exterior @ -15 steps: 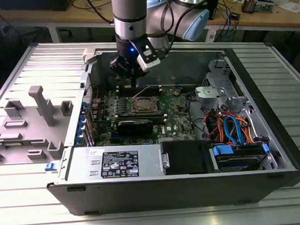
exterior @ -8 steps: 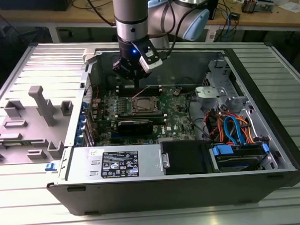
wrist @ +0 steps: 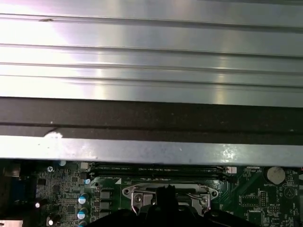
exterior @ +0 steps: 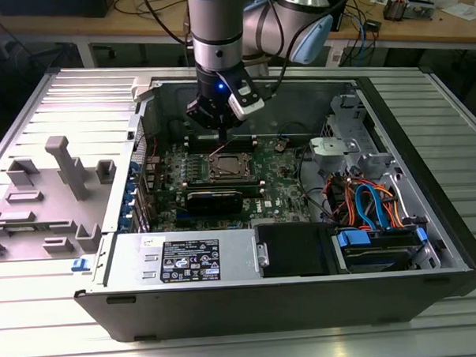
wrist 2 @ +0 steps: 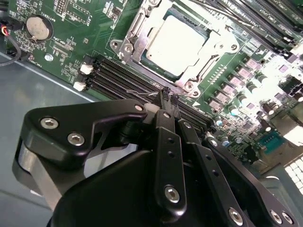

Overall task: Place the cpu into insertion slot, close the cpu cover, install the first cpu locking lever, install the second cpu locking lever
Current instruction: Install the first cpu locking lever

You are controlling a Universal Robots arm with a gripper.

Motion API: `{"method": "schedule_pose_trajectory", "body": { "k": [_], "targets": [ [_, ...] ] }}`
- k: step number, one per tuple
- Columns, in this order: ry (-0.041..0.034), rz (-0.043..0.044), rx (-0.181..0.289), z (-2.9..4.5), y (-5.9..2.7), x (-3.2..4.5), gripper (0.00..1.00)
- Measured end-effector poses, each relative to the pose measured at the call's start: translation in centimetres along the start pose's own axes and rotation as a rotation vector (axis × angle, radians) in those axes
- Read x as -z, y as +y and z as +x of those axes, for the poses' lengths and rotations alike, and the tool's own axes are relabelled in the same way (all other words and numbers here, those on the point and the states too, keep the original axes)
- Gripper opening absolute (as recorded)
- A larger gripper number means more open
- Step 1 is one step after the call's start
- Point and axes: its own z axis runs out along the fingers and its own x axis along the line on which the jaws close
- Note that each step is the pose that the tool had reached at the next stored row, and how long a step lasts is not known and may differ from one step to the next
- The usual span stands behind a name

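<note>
Lab or workshop. Open PC case (exterior: 227, 301) sitting on ribbed metal table (exterior: 462, 327), robot arm (exterior: 216, 29) hanging over it. Wooden bench (exterior: 421, 30) behind carrying cables (exterior: 363, 31) and boards (exterior: 394, 9). Grey jigs (exterior: 67, 166) lying alongside.

Item one, as I see it in the second wrist view: the cpu (wrist 2: 182, 45), a small flat square with a shiny silver-grey metal top, lying level and seated. Item two: the cpu cover (wrist 2: 137, 28), a thin silver metal frame with a square opening, lowered flat around the cpu, whose top shows through that opening. Item three: a thin wire locking lever (wrist 2: 147, 96) along the cover's edge beside the black memory slots (wrist 2: 118, 78); I cannot tell whether it is latched.
</note>
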Motion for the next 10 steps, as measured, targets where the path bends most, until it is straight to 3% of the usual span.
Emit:
{"method": "schedule_pose_trajectory", "body": {
  "k": [3, 4, 10],
  "targets": [
    [0.0201, -0.0009, -0.001, -0.23, 0.07, -0.11, 0.11],
    [0.0229, -0.0010, -0.001, -0.29, 0.09, -0.14, 0.11],
    [0.0234, -0.0002, -0.001, -0.55, 0.20, -0.35, 0.11]
  ]
}}
